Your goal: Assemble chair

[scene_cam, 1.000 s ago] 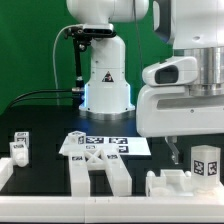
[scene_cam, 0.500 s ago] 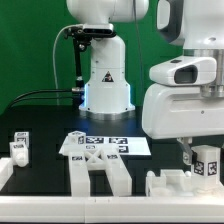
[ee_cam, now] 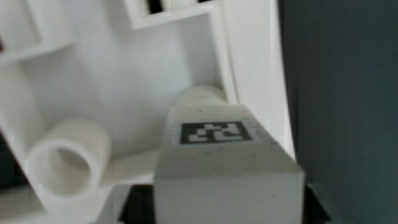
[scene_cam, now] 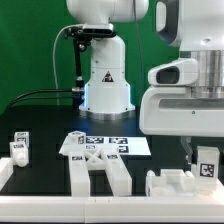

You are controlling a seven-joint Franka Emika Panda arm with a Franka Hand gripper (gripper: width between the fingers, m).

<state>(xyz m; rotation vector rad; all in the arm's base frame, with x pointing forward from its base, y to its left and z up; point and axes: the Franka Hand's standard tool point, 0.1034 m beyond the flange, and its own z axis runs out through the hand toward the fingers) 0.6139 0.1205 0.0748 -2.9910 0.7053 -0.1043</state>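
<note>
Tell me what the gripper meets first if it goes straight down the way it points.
The upright tagged chair piece right under the gripper, by the exterior view's right edge. Whether it already touches is unclear.

The claw [scene_cam: 203, 152] has closed at the exterior view's right; now at the tagged chair piece [scene_cam: 208, 166].

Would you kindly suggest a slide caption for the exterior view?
Panda gripper at a tagged white chair piece, exterior view's right; other parts lie near the marker board.

1 big part [scene_cam: 100, 173] lies before the marker board [scene_cam: 105, 144]. 2 small parts lie at the exterior view's left.
</note>
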